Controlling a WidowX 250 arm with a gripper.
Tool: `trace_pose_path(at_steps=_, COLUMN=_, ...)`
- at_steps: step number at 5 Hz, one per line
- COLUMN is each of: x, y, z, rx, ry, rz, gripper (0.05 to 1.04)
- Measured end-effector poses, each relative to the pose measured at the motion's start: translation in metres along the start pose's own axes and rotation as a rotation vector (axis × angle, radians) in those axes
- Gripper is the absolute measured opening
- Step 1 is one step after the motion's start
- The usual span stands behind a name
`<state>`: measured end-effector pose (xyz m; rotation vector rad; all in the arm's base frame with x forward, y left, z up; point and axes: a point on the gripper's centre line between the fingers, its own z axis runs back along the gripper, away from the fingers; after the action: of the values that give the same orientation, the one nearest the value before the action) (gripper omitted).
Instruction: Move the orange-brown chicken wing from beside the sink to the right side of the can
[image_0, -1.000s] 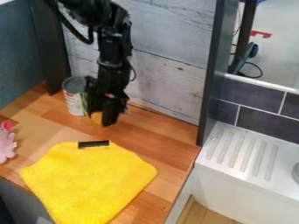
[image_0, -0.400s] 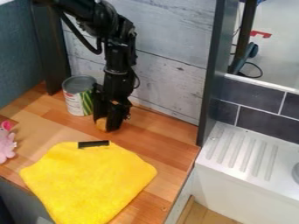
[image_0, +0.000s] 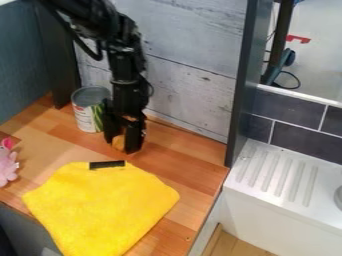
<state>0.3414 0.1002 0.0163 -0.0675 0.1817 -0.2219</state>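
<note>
My gripper (image_0: 121, 146) hangs low over the wooden counter, left of centre, just right of a metal can (image_0: 85, 110). Its fingers are opening around a small orange object (image_0: 118, 142), which is partly hidden between them. The can stands upright near the back wall, with a green-striped part of its label beside the gripper. In front of the gripper a yellow cloth (image_0: 103, 205) lies spread out, and a black brush-like strip (image_0: 107, 164) rests at its back edge.
A pink plush toy (image_0: 7, 164) sits at the left edge of the counter (image_0: 180, 150). A dark upright post (image_0: 239, 85) divides the counter from a white sink unit with a ribbed drainboard (image_0: 277, 175) on the right. Pale wooden boards form the back wall.
Gripper and orange object together have shifted slightly down since the first frame. The upper arm swung right, then back left. Can, cloth and toy have stayed put.
</note>
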Motion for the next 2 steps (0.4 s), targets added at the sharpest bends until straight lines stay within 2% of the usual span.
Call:
trace_pose_path(at_steps=1, x=-0.016, y=0.004, z=0.026, rx=0.057, ry=-0.060, rz=0.034, gripper=1.004)
trace_pose_path(at_steps=2, x=-0.053, y=-0.006, z=0.064, rx=0.134, ry=-0.072, rz=0.081, gripper=1.002)
